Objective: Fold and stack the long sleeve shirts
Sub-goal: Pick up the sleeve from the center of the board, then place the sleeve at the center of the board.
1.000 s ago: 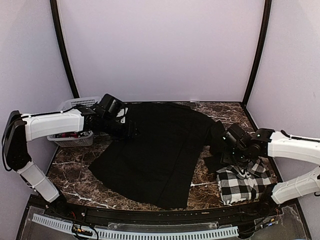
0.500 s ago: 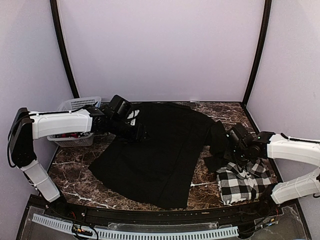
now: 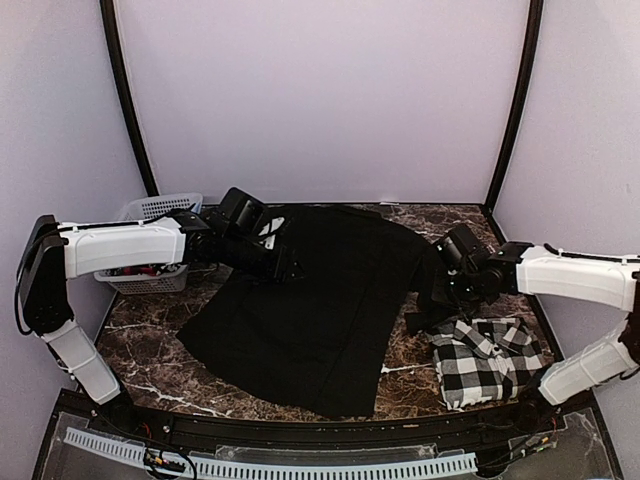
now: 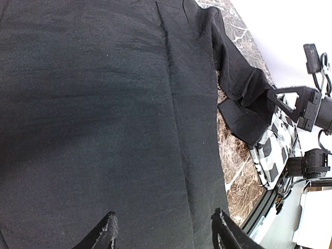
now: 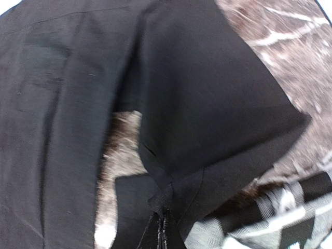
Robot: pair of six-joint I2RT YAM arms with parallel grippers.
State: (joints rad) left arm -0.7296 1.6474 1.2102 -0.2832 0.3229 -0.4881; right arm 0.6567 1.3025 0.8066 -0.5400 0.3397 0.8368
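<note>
The task looks roughly half done. The checked shirt (image 3: 490, 362) lies folded into a compact bundle at the lower right of the top view, on the marble table (image 3: 140, 330), and it looks ready to serve as the base of the stack. The black shirt (image 3: 320, 300) is not yet folded: it is spread open across the middle of the table, with its body flat and its hem toward the lower centre. Its right-hand sleeve (image 5: 207, 119) is bunched just above the checked shirt. The right gripper (image 3: 440, 298) has its fingers pressed together on the edge of that sleeve, as the right wrist view shows at the bottom centre, so a sleeve fold seems to be the step in hand. The left gripper (image 3: 278, 262) sits over the upper left part of the black shirt. In the left wrist view its fingers (image 4: 108, 234) are spread apart above the cloth and hold nothing. A white basket (image 3: 150, 208) stands at the upper left. What remains is folding in the sleeves, folding the body, and placing the black shirt on the checked one.
</note>
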